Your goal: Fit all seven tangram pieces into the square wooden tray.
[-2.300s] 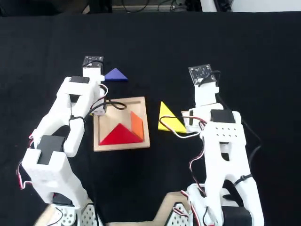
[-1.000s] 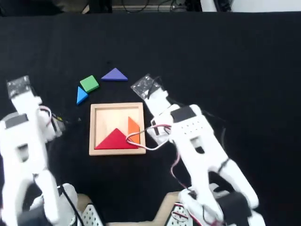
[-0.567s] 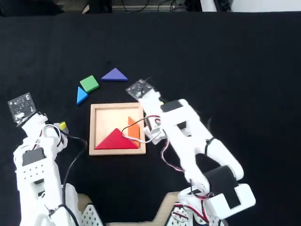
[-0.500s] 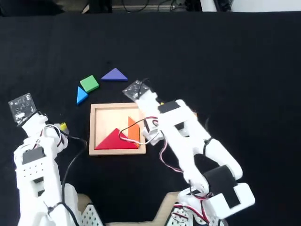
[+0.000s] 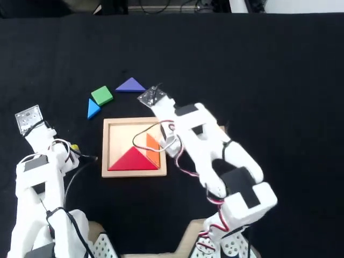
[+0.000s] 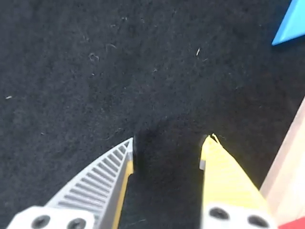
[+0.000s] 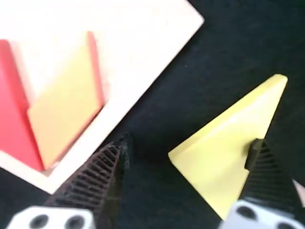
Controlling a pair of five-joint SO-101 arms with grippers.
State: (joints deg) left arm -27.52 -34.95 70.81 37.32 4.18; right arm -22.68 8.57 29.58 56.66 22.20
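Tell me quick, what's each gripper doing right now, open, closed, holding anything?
Left gripper: open, holding nothing.
Right gripper: open over the yellow triangle, not clamped on it.

From above, the right arm [image 5: 196, 134] covers the tray's [image 5: 106, 145] right rim. The blue triangle [image 6: 293, 24] runs off the left wrist view's edge.

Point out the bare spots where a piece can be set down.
Free: the tray's far-left part, bordered by the red triangle and orange piece; the cloth's upper right part. Crowded: the strip beyond the tray, with green square, blue triangle and purple triangle.
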